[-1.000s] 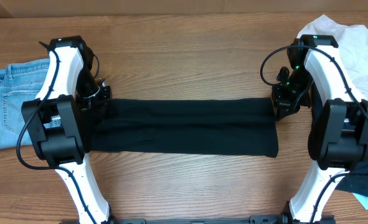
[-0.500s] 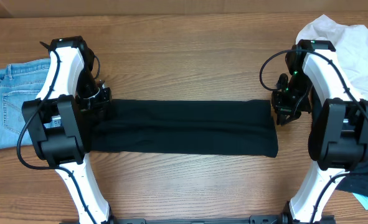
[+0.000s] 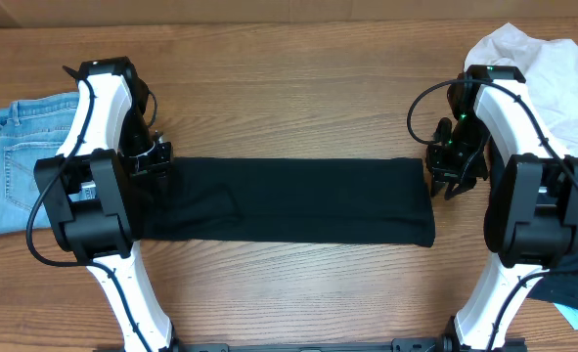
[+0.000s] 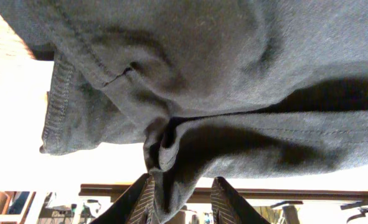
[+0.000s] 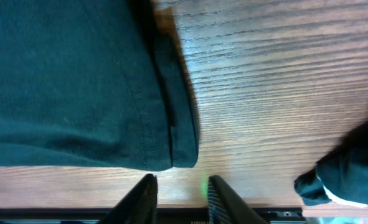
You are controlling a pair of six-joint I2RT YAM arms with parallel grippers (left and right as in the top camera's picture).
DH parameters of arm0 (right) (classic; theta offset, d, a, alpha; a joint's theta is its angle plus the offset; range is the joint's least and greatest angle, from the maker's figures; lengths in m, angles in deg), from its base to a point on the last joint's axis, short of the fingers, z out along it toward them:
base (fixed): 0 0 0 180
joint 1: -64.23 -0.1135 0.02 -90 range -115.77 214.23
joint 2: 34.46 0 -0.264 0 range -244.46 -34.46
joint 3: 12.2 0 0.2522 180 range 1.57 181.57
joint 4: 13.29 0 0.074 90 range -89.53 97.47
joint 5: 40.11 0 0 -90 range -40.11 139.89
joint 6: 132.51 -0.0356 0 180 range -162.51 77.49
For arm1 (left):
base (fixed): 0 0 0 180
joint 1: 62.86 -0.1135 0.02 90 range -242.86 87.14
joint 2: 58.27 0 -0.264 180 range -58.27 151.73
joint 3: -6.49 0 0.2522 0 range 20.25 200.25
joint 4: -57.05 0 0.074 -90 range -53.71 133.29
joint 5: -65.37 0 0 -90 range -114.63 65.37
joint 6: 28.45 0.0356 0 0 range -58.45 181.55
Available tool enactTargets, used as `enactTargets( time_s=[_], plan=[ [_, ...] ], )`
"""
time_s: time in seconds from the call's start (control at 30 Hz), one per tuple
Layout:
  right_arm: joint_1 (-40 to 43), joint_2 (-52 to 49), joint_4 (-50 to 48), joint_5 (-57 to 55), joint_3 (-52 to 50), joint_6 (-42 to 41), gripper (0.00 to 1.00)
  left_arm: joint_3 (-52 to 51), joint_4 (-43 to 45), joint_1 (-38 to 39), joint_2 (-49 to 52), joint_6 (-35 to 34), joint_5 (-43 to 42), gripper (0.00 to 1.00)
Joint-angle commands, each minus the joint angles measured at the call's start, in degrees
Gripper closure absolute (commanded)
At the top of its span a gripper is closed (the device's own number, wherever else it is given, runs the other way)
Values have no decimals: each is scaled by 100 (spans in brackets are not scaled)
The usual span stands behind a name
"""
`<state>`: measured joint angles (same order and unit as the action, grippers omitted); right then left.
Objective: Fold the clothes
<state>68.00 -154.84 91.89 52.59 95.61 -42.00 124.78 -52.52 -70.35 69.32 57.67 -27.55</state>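
From overhead, the black garment (image 3: 289,200) lies folded into a long flat band across the middle of the wooden worktop (image 3: 289,88), stretching from one arm to the other. The left claw (image 3: 152,156) sits at the band's left end, on the far corner. The right claw (image 3: 448,184) hangs just off the band's right end, over bare wood. A pair of blue jeans (image 3: 20,161) lies at the left edge, partly behind the left arm. A white cloth (image 3: 553,73) is heaped at the far right corner, and a dark and blue cloth (image 3: 574,288) shows at the near right edge

In the left wrist view, black fabric fills most of the picture. Its creases run together into a bunched fold that drops between the two fingers (image 4: 143,199). The claw is narrow and is letting go of that fold. A stitched hem runs down the left side against a bright, washed-out background

In the right wrist view, the garment's hemmed corner (image 5: 171,134) lies flat on the wood grain at upper left. The fingers (image 5: 145,199) stand a little apart just beside it, with nothing between them, only worktop. A dark lump of cloth (image 5: 339,168) with a pale edge sits at the right border, well apart from the garment
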Motion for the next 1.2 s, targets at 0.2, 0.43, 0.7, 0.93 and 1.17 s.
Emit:
enactTargets(
  time_s=[0.2, 0.43, 0.7, 0.93, 1.17],
  plan=[
    [76, 229, -273, 101, -39, -13, 54, -46, 57, 55, -251, 90, 59, 63],
    [476, 229, -529, 466, -109, -13, 49, -46, 481, 87, -251, -72, 57, 55],
    [970, 229, -514, 1333, -284, 629, 49, -46, 933, 234, -251, -149, -31, 55],
    [1045, 229, -1154, 2212, -1375, 1222, 48, -46, 1167, 387, -251, -146, -24, 56],
    [1045, 229, -1768, 2629, -1797, 1237, 44, -46, 1174, 387, -251, -146, -24, 55]
  ],
)
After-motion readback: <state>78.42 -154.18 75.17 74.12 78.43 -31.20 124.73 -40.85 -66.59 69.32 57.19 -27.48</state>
